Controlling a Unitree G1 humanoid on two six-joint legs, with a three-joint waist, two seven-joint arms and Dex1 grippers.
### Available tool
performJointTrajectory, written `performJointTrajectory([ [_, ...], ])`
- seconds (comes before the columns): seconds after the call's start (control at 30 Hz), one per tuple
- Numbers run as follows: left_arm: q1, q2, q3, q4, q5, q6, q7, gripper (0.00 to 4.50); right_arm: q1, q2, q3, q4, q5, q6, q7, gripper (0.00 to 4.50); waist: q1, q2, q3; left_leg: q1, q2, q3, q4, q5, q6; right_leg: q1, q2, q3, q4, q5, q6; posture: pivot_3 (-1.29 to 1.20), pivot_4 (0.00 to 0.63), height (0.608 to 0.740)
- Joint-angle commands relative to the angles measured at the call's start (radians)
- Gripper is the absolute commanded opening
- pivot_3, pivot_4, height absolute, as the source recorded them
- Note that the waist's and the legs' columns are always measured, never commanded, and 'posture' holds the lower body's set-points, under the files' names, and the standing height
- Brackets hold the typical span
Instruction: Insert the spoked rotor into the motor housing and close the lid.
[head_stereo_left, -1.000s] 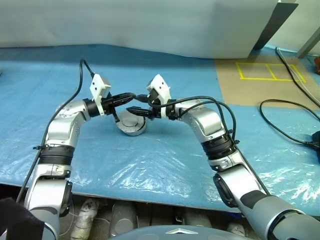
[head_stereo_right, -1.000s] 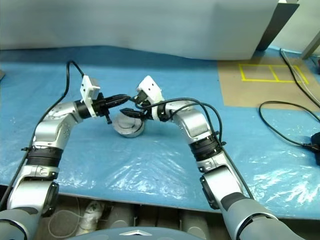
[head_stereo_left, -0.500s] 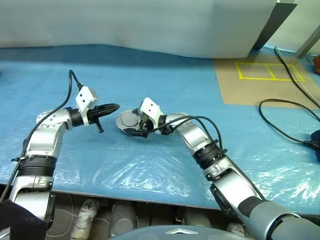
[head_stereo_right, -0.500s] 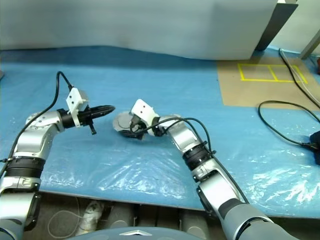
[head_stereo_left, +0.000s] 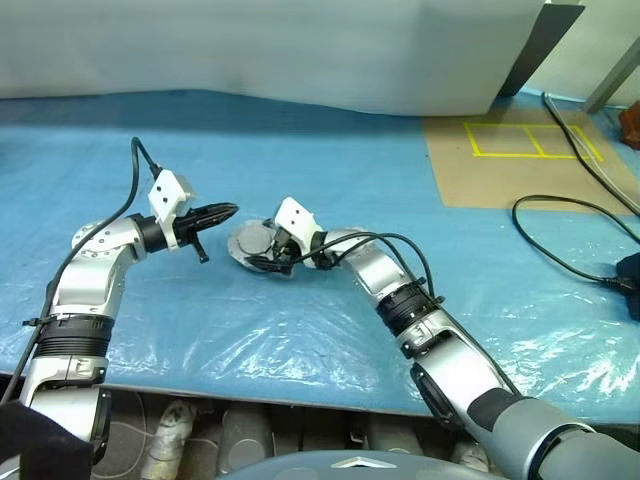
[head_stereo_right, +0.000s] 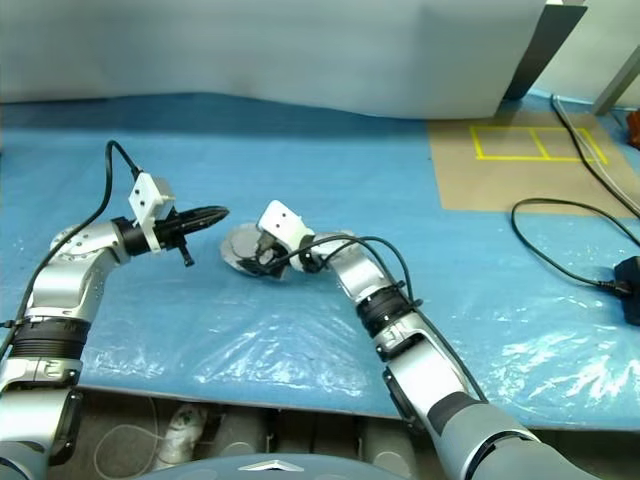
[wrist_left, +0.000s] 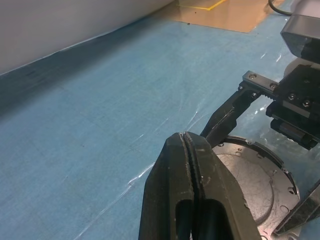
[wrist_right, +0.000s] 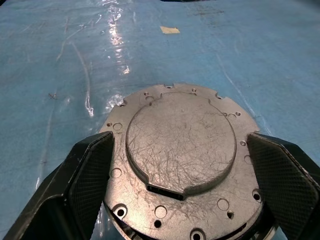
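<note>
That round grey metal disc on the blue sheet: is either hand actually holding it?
The right hand has its open fingers on either side of the round silver-grey lid, at its rim; a firm grip cannot be told. The left hand is shut on nothing.

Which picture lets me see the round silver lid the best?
The right wrist view: the round, scratched silver-grey metal lid faces the camera, closed, screw holes plain, between open jaws. The left wrist view shows part of it behind shut black jaws. In the head views it is small, on the blue sheet.
</note>
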Motion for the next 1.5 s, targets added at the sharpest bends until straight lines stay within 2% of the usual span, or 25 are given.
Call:
performJointTrajectory([
  [0.03,-0.017,-0.004,0.007,-0.030,-0.008,0.000,0.006,0.00,-0.010,0.013,-0.013,0.008,-0.006,-0.028,-0.011,3.86,0.000,0.000,0.000,0.000,0.000,0.000,0.000,0.000,0.000,0.000,0.000,0.000,0.000,0.000,0.000,0.00,0.150,0.740],
  [0.13,-0.020,-0.010,0.006,-0.028,-0.008,0.001,0.006,0.00,-0.004,0.016,-0.016,-0.003,0.001,-0.027,-0.004,2.96,0.000,0.000,0.000,0.000,0.000,0.000,0.000,0.000,0.000,0.000,0.000,0.000,0.000,0.000,0.000,0.00,0.150,0.740],
  [0.33,-0.030,-0.017,0.003,-0.017,-0.006,0.000,0.003,0.00,0.002,-0.006,-0.022,-0.050,0.012,0.013,0.025,2.97,0.000,0.000,0.000,0.000,0.000,0.000,0.001,0.000,0.000,0.000,0.000,0.000,0.001,0.000,0.000,0.00,0.150,0.740],
  [0.6,-0.033,-0.034,-0.005,-0.018,-0.006,0.000,0.000,0.00,0.050,-0.098,-0.087,-0.310,0.160,0.242,0.162,2.97,0.005,0.000,0.000,-0.001,0.000,0.000,0.000,0.000,0.000,0.000,0.000,0.000,0.000,0.001,0.002,0.00,0.150,0.740],
  [0.77,-0.044,-0.045,-0.014,-0.002,0.000,-0.007,-0.006,0.00,0.047,-0.111,-0.095,-0.286,0.142,0.249,0.118,2.97,0.003,0.000,0.000,-0.001,0.000,0.000,0.001,0.000,0.000,0.000,0.000,-0.001,0.000,0.000,0.000,0.00,0.150,0.740],
  [1.33,-0.050,-0.051,-0.021,0.000,-0.003,-0.004,-0.010,0.00,0.038,-0.029,-0.030,-0.170,0.053,0.179,0.010,2.97,-0.002,0.000,0.000,0.000,0.000,0.000,0.001,0.000,0.000,0.000,0.000,0.000,0.000,0.000,0.000,0.00,0.150,0.740],
  [1.5,-0.047,-0.054,-0.023,-0.005,-0.003,-0.001,-0.006,0.00,-0.019,0.021,-0.085,-0.113,0.078,0.216,-0.037,2.97,-0.006,0.000,0.000,0.001,0.001,0.000,0.001,0.000,0.000,0.000,0.000,0.000,0.001,0.000,0.000,0.00,0.150,0.740],
])
